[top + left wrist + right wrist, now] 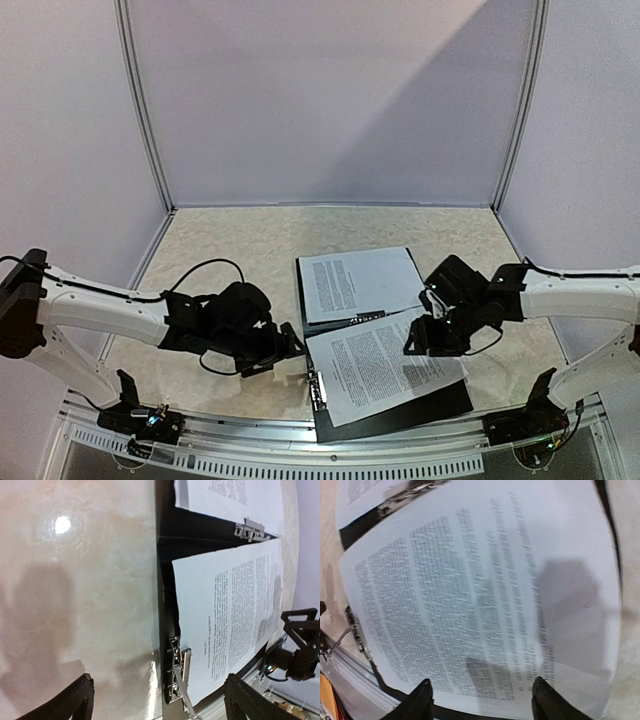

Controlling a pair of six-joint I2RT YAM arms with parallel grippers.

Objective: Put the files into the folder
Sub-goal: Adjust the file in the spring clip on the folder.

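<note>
White files (385,375) are laid on the open black folder (400,420), lower centre; left hand (162,705) and right hand (482,702) are both held spread.

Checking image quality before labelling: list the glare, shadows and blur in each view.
Top external view: sharp, but the posts bow from the lens and a diagonal shadow crosses the back wall. Left wrist view: a bright glare spot on the table, a soft dark shadow below it. Right wrist view: print on the near sheet is smeared by blur, a grey shadow over its right part.
</note>
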